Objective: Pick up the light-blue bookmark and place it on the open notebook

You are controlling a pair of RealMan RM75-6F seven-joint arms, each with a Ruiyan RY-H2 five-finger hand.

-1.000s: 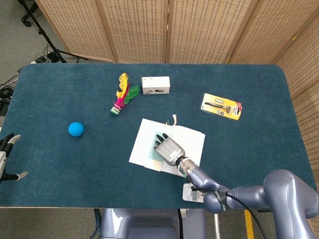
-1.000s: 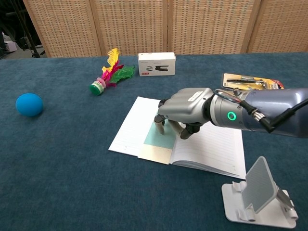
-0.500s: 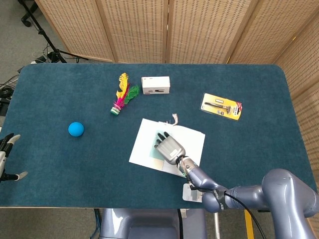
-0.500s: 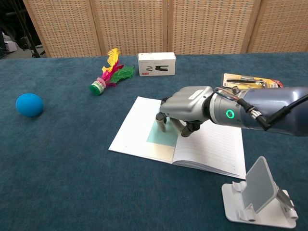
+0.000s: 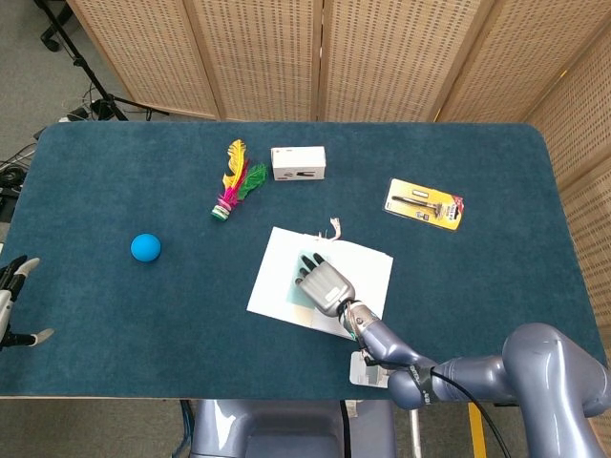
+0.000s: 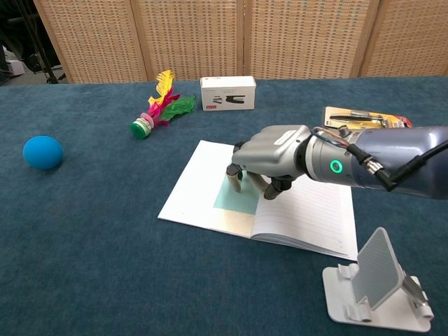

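Left hand [image 5: 13, 303] parked way off at the surface edge, fingers apart, holding nothing. Next over: blue ball [image 6: 42, 152], shuttlecock [image 6: 157, 106], then the open notebook [image 6: 305, 211]. Light-blue bookmark [image 6: 232, 197] lying flat on its left page, by the spine — placement looks basically done. Right hand [image 6: 269, 159] over the bookmark's far end, fingers curled down toward it; touching or pinching, can't tell. Probably only letting go and pulling away left. Long axis roughly parallel to the spine, near end pointing at the robot.
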